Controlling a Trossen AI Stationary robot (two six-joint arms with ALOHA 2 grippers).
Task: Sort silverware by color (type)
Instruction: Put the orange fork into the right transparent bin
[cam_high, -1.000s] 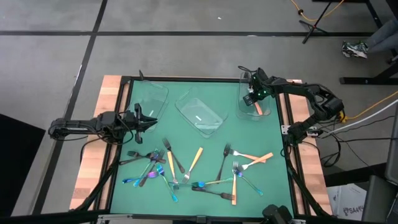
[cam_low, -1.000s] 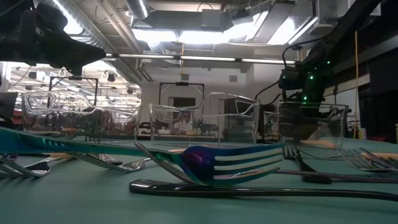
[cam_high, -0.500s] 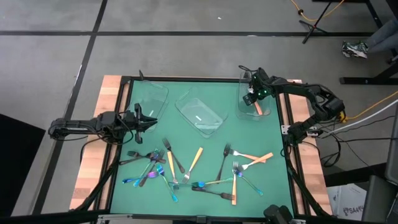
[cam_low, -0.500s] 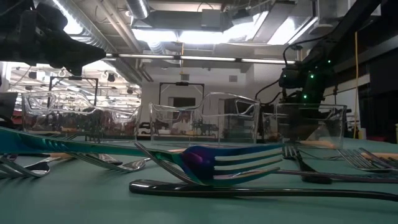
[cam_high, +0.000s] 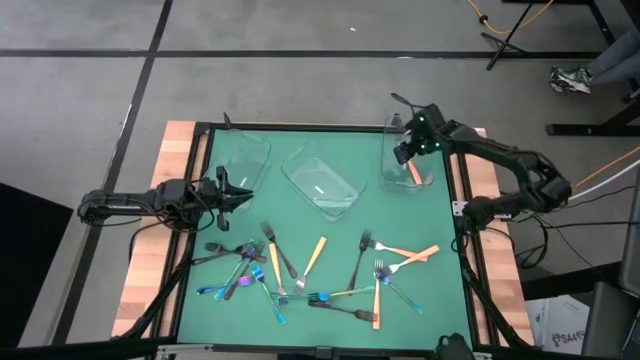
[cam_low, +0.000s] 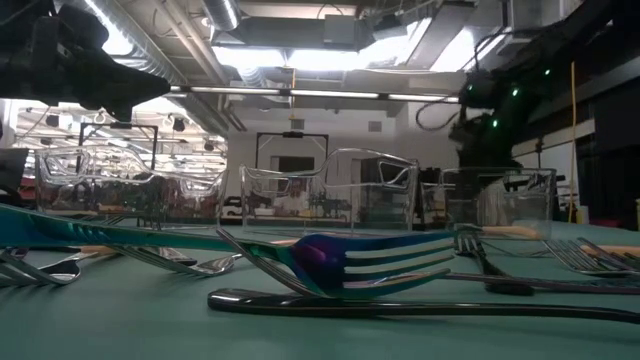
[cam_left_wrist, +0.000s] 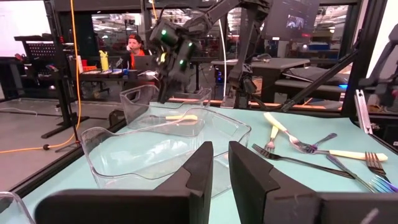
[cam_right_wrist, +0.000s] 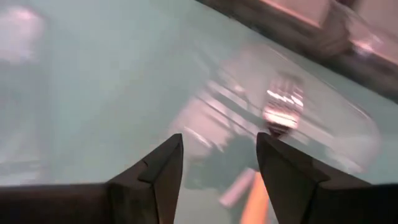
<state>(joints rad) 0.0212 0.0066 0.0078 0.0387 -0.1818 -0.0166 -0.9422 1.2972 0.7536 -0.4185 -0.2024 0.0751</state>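
Inside the clear tray (cam_high: 408, 165) at the far right corner of the desk (cam_high: 330, 150) lies an orange-handled fork (cam_high: 413, 172), directly below the right gripper (cam_high: 404, 152), whose jaws now stand wide and empty above the tray's rim. A second ago those jaws were lower in the tray and narrower; since then they have spread and the arm has lifted clear, so I judge that the fork has just been dropped and one piece of the orange-handled kind is sorted. The right wrist view shows the fork's tines (cam_right_wrist: 281, 107) and its handle lying free between and beyond the jaws. The rest of the silverware (cam_high: 300, 275) is well apart from both grippers, scattered across the near half of the desk: dark, iridescent blue-purple and orange-handled pieces mixed and partly crossing. The middle tray (cam_high: 322, 184) and the left tray (cam_high: 245, 158) appear empty, though glare on the clear plastic makes this hard to confirm. The left gripper (cam_high: 232, 194) waits at the left edge of the desk, just beside the left tray, its jaws narrow with nothing between them.
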